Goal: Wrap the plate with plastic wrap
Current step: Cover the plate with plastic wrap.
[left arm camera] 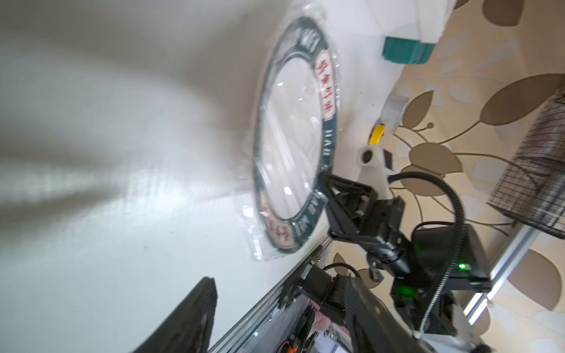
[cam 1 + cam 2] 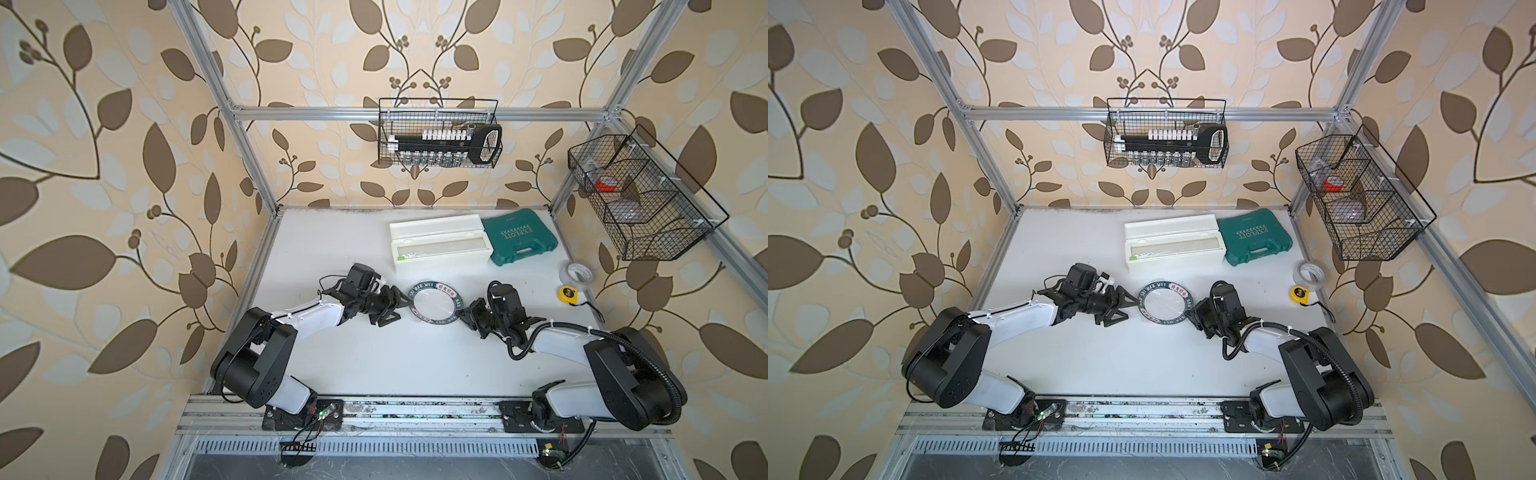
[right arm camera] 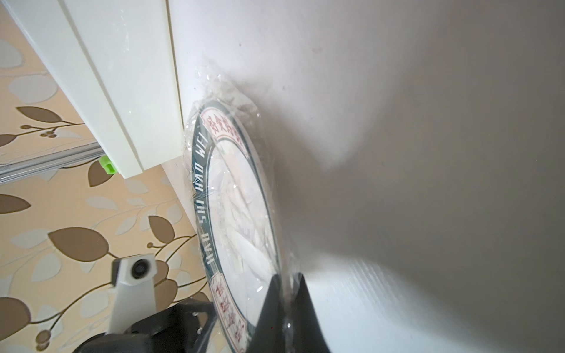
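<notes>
Seeing plastic wrap [image 3: 232, 101] covering plate [image 2: 426, 285]; we judge edge tucking remains; right pincer [image 3: 289, 284] pinching plastic wrap, left pincer [image 2: 395, 309] spread.

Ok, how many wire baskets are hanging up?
2: the back wire basket hangs at the far end; the side wire basket hangs on the robot's right. None appear hidden.
</notes>
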You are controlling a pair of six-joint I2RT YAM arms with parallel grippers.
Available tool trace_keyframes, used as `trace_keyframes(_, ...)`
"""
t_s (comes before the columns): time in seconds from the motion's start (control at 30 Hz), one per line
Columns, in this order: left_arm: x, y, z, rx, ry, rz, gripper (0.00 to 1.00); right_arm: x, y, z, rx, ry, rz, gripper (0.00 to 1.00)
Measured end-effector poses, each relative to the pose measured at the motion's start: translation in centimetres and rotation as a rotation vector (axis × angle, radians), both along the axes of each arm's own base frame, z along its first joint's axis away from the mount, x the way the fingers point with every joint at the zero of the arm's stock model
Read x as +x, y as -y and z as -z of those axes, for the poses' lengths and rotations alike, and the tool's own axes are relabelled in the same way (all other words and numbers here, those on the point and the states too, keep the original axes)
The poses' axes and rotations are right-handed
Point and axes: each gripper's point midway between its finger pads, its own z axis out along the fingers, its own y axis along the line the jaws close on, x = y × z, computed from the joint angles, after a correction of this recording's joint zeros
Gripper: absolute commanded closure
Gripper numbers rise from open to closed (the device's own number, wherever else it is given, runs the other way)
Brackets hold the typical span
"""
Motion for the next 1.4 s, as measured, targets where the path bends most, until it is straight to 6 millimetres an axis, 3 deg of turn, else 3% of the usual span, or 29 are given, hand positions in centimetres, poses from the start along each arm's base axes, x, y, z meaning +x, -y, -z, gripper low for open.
trace_keyframes(0.1, 0.6, 1.2, -1.0, -0.02, 0.031, 0.016, 0.42, 0.1, -0.1, 0.0, -0.003, 0.007, 0.003, 1.0)
trace_keyframes(0.3, 0.0, 2.5, 1.6, 0.006, -0.031, 0.044, 0.47, 0.1, -0.2, 0.0, -0.006, 0.008, 0.01, 1.0)
trace_keyframes(1.17, 1.1, 2.7, 4.4, 0.03, -0.031, 0.031, 0.58, 0.3, -0.6, -0.1, 0.002, 0.005, 0.037, 1.0)
trace_keyframes(1.4, 1.5, 2.8, 4.8, 0.015, -0.033, 0.001, 0.68, 0.0, -1.4, -0.4, 0.025, -0.013, 0.065, 1.0)
